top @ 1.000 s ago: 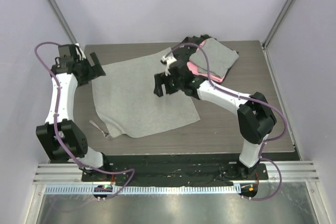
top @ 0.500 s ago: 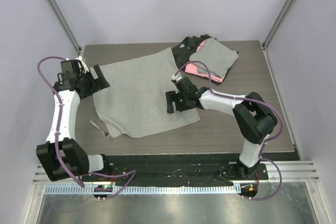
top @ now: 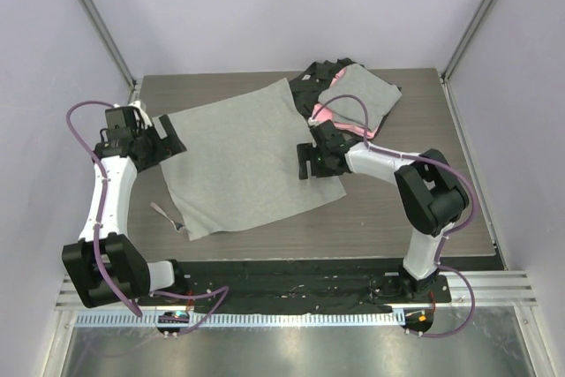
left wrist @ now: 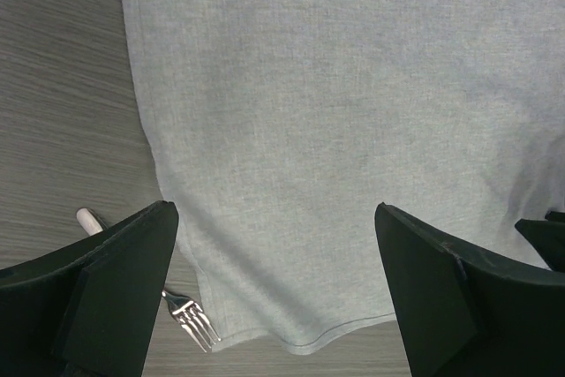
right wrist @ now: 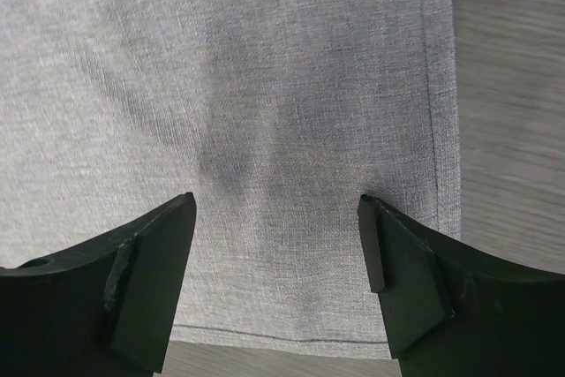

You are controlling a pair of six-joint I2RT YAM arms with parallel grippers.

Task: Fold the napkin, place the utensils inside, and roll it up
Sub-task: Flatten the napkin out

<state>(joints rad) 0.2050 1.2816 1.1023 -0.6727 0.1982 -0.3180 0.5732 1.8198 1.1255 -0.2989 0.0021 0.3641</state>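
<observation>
Fingers [left wrist: 106, 289] of the left gripper [top: 164, 137] stand wide and empty at the left edge of the napkin [top: 243, 161], which lies flat mid-table. A fork [top: 168, 216] lies just beside its near-left corner. The cloth looks soft, light and limp, so it is best pinched at a hemmed corner. The right gripper [top: 311, 161], likewise wide, presses on the cloth near the right edge, dragging it rightward. No writing shows.

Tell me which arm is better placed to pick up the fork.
Left. The fork lies by the napkin's near-left corner, on the left gripper's side and in its wrist view. The right gripper is across the cloth, near its right edge.
</observation>
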